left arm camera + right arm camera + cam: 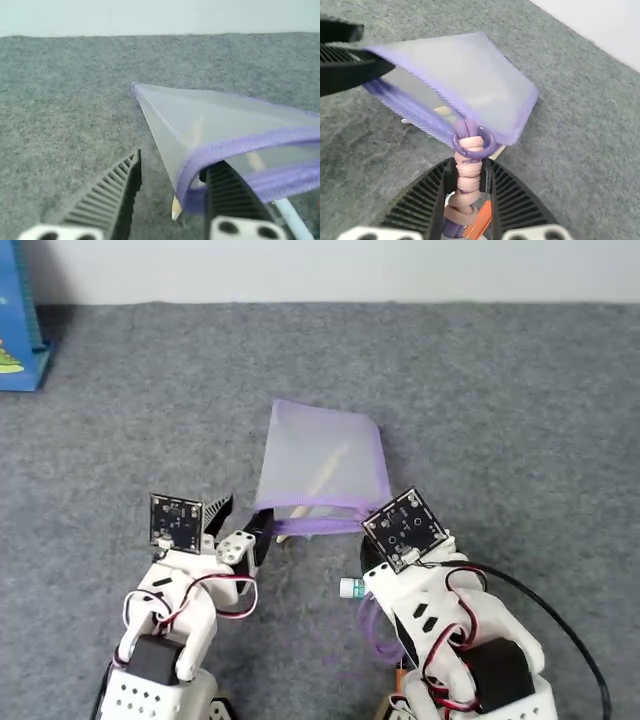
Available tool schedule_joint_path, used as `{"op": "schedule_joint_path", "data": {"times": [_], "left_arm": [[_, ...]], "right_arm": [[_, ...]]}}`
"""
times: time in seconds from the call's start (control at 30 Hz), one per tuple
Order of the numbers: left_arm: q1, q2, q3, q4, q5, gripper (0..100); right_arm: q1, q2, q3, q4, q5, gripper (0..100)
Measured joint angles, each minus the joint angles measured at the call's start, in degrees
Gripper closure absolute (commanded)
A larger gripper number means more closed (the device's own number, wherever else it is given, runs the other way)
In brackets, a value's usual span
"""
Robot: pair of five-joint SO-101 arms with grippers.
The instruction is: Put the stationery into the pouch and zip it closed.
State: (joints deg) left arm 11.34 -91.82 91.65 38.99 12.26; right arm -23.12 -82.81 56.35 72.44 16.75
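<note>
The translucent purple pouch is held up off the grey mat by its mouth, its zip edge toward the arms. A wooden pencil shows through it, tip poking out from under the mouth. My left gripper is open at the pouch's near-left corner; the purple trim drapes over one finger. My right gripper is shut on the braided zipper pull cord at the near-right corner, lifting that edge. A pale blue pen lies by the right arm, and its barrel shows near the mouth.
A blue box stands at the far left edge. A white wall runs along the back. Open grey mat stretches to the right of and behind the pouch. A loop of purple cord hangs beside the right arm.
</note>
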Motion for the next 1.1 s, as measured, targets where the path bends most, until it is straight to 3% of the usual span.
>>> {"op": "schedule_joint_path", "data": {"times": [0.27,0.47,0.6,0.77,1.1], "left_arm": [[1.14,0.0,0.53,0.0,-0.18,98],[4.04,0.0,2.55,0.7,-3.6,99],[4.4,0.0,-2.64,9.05,-3.52,99],[1.41,0.0,-13.8,23.47,-2.46,99],[-7.21,0.0,-26.37,34.64,-2.02,99]], "right_arm": [[-0.26,0.0,0.0,0.09,0.0,99.1],[-0.26,0.09,-1.23,0.26,0.0,98.6],[-0.26,0.0,-4.92,2.29,-0.35,86.7],[0.0,-0.97,-8.53,5.8,-6.42,67.7],[-0.35,-0.97,-10.11,7.47,-11.87,66.4]]}}
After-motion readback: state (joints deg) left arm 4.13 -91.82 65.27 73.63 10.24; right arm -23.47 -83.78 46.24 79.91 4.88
